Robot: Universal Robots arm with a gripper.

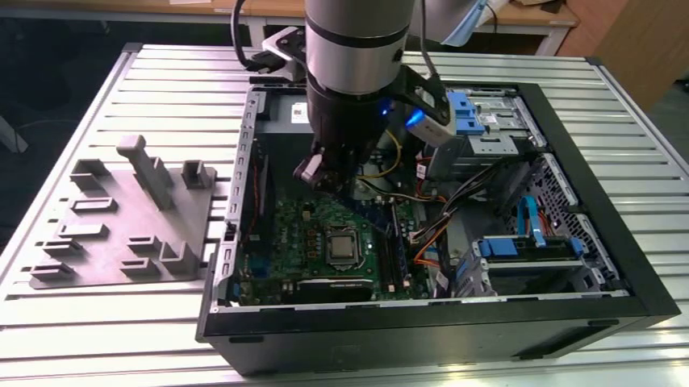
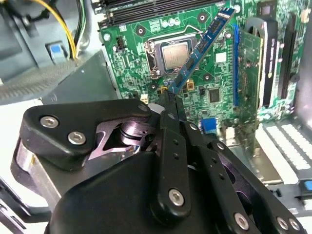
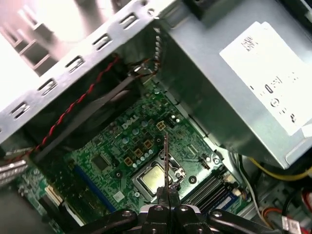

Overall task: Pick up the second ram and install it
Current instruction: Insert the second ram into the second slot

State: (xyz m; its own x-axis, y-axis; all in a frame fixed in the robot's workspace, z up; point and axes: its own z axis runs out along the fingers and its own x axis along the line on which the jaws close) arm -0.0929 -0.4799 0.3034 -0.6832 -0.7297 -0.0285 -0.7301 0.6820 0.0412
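You are holding the second ram, a long, narrow blue circuit-board stick with a row of small dark chips, by one of its short ends. The black two-fingered gripper is pinching that end, with both fingers pressing against the flat faces. In the first wrist view the stick is showing edge-on as a thin dark line, rising from the gripper. The stick is hanging in the air over the large square green motherboard, and its length is crossing the square metal processor socket; it is sitting in no slot. The long black memory slots are lying beyond the socket, near the stick's free end but apart from it. In the exterior view the gripper is reaching down into the open black computer case, which is lying on its side on a slatted metal table. A grey moulded fixture plate is resting on the table towards the exterior view's left of the case.
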